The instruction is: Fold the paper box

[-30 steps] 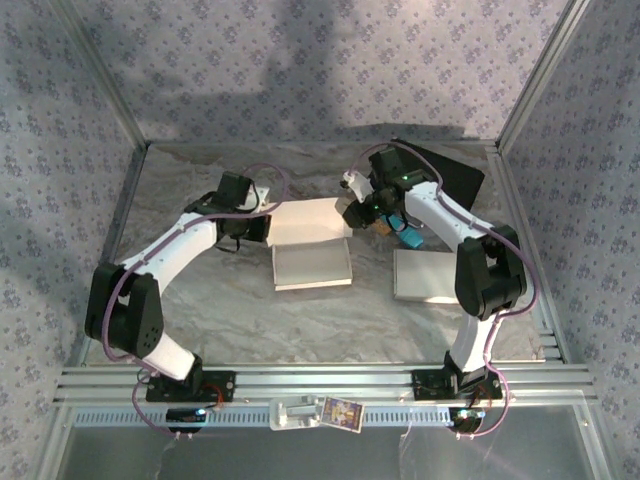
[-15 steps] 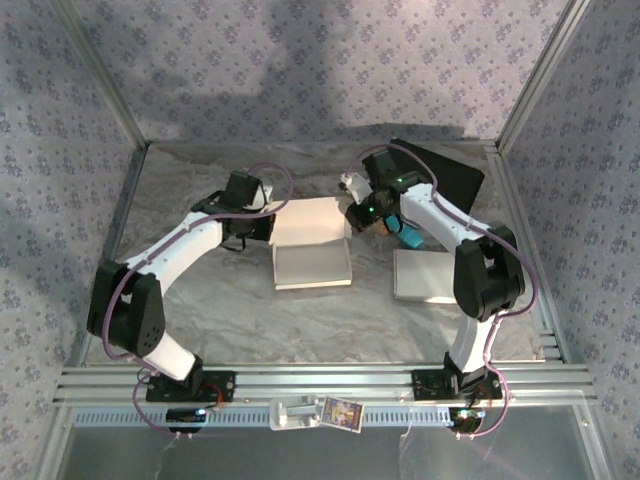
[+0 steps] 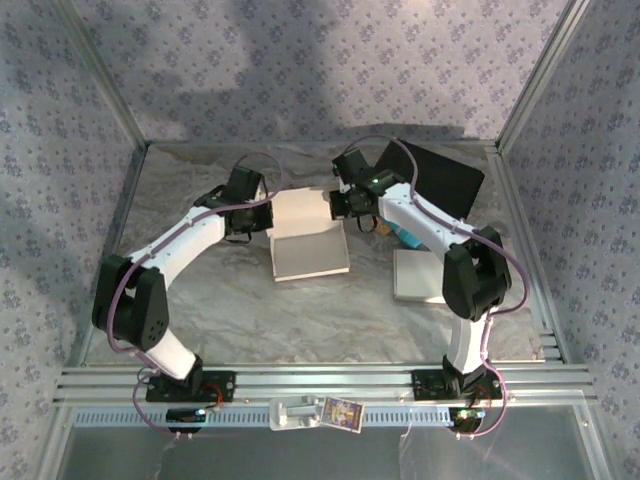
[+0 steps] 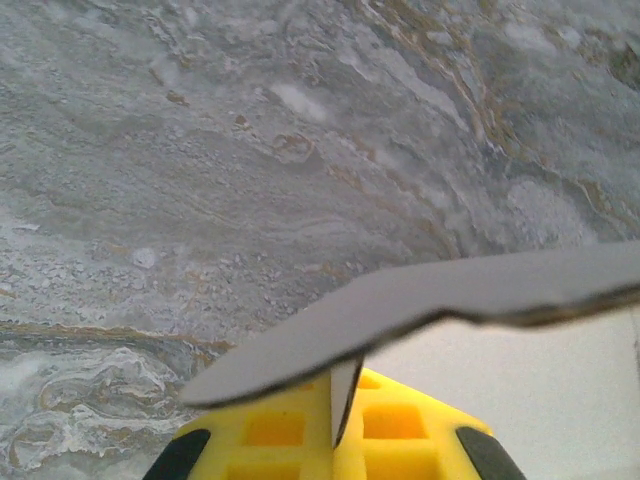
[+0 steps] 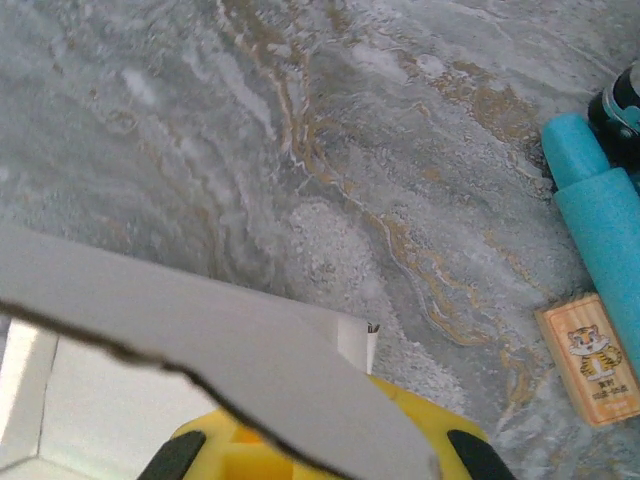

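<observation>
Well, the white paper box (image 3: 310, 255) lies in the middle of the grey marble-patterned table (image 3: 250, 320), a little toward the far wall. Its shallow tray is open upward and its back flap (image 3: 300, 210) is raised. The two arms reach in from both sides and meet at this flap.

The left gripper (image 3: 265, 217) is at the flap's left edge. In the left wrist view a thin white paper edge (image 4: 345, 400) stands upright between the yellow fingers (image 4: 270, 430), which press close on it from both sides, so this hand is closed narrowly on the box. Above them the grey edge of the flap (image 4: 450, 295) crosses the view, slightly bent.

The right gripper (image 3: 340, 205) is at the flap's right edge. In the right wrist view the flap covers most of its yellow fingers (image 5: 400, 420), and I cannot tell if they are closed or apart.

In front of the box, toward the arm bases, the table surface is bare and wide, and also to the left of the left arm. On the right side the room is tighter. A light blue cylinder (image 5: 600, 220) and a small wooden block with a tiger picture (image 5: 590, 360) lie just beside the right gripper. A flat white cardboard piece (image 3: 418, 275) lies near the right arm, and a black panel (image 3: 440, 175) sits at the far right corner.
</observation>
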Motion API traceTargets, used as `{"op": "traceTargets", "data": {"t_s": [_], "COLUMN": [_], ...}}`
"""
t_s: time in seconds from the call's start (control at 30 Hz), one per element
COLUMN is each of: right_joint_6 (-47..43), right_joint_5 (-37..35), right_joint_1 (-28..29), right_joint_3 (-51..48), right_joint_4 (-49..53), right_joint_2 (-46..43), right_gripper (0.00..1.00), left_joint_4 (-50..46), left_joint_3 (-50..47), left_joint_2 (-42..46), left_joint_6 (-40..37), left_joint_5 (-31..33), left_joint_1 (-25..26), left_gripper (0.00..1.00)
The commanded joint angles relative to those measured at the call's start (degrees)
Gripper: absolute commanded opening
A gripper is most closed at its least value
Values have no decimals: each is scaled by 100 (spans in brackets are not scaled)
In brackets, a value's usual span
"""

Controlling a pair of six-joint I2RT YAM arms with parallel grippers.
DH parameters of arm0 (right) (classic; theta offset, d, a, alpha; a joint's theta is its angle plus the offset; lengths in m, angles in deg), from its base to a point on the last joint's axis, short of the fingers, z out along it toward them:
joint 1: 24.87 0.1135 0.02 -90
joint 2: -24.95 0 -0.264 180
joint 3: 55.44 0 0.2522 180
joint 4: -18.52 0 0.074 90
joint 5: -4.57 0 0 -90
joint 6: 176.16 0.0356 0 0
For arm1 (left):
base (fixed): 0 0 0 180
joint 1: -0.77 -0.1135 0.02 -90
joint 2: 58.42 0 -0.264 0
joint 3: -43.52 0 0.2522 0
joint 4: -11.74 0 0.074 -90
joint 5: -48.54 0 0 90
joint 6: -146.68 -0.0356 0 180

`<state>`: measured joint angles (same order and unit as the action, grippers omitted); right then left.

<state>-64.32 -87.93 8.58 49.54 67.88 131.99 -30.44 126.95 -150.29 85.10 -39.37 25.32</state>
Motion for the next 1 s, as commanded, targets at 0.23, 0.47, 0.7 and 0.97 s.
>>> {"op": "traceTargets", "data": {"t_s": [0.23, 0.47, 0.7, 0.97], "right_joint_6": [1573, 1925, 2152, 2030], "right_joint_5": [-693, -594, -676, -805], "right_joint_1": [117, 151, 283, 474], "right_joint_3": [253, -720, -1751, -1983], "right_joint_4": [-773, -2052, -3281, -3314], "right_joint_2": [335, -15, -398, -558], "right_gripper": [0, 0, 0, 0], "left_joint_4": [691, 2057, 3694, 3823], "left_joint_3": [371, -444, -1464, -1894], "left_joint_2": [-497, -223, 198, 347], "left_joint_6": [978, 1216, 1227, 1390], "left_joint_5": [240, -75, -338, -660], "left_joint_1": [-278, -311, -256, -201], "left_gripper": [0, 0, 0, 0]}}
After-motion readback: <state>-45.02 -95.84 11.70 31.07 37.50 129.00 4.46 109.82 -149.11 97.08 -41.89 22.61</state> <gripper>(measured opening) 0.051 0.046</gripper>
